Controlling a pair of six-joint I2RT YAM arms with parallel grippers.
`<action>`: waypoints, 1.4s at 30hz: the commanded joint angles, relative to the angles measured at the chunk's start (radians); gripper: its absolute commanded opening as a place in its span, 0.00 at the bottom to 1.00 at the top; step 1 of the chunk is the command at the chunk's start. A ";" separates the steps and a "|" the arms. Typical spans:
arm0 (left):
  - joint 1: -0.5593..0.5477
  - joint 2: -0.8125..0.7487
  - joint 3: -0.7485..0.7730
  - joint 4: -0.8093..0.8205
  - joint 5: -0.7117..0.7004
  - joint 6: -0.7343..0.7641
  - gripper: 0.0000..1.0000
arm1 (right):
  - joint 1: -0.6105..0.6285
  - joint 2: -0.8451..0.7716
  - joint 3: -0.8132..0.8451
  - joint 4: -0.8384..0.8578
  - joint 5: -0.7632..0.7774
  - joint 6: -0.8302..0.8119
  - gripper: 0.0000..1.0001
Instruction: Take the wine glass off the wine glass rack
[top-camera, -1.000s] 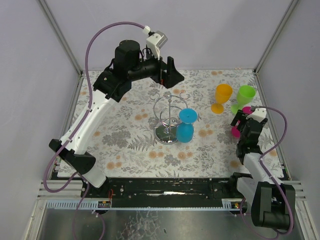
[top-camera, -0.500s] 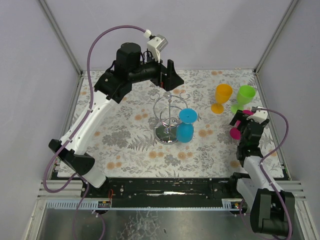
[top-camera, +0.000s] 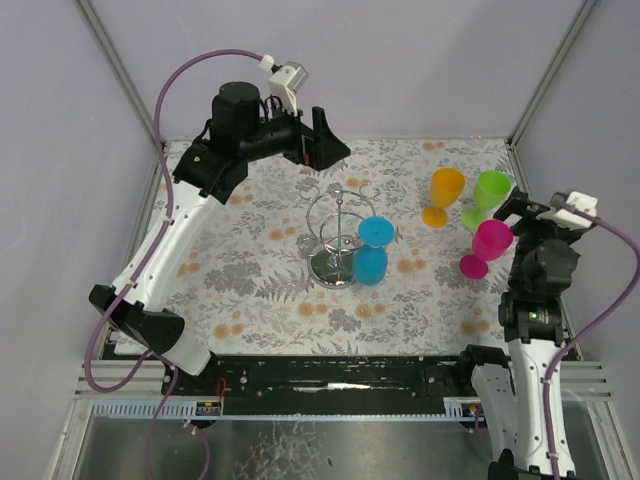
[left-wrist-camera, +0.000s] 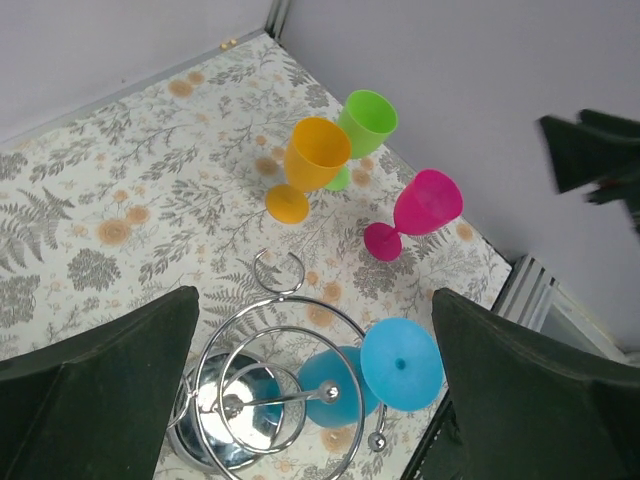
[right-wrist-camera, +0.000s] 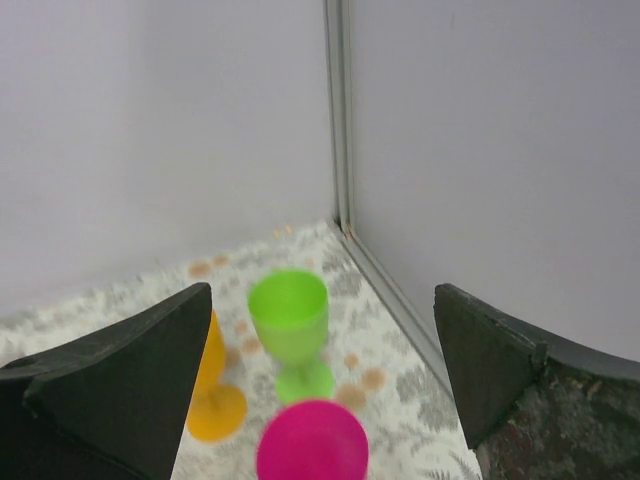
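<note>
The wine glass rack is a shiny silver stand in the middle of the flowered mat. A blue wine glass hangs upside down from its wire ring. In the left wrist view the rack and the blue glass lie below and between the fingers. My left gripper is open and empty, high above and behind the rack. My right gripper is open and empty, raised at the right, behind a pink glass.
An orange glass and a green glass stand upright at the back right, with the pink glass just in front. The right wrist view shows the green glass and the pink glass near the enclosure's corner post.
My right arm has lifted up and back to the right, away from the pink glass, which now stands in full view. My left arm has shifted slightly to the left.
</note>
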 joint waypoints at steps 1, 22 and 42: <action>0.059 -0.018 -0.027 0.079 0.045 -0.113 1.00 | -0.004 0.059 0.286 -0.284 -0.073 0.099 0.99; 0.235 -0.007 -0.110 0.171 0.147 -0.343 1.00 | 0.000 0.457 0.662 -0.752 -1.127 0.900 0.71; 0.250 0.003 -0.146 0.195 0.183 -0.377 1.00 | 0.239 0.449 0.452 -0.657 -1.004 0.982 0.65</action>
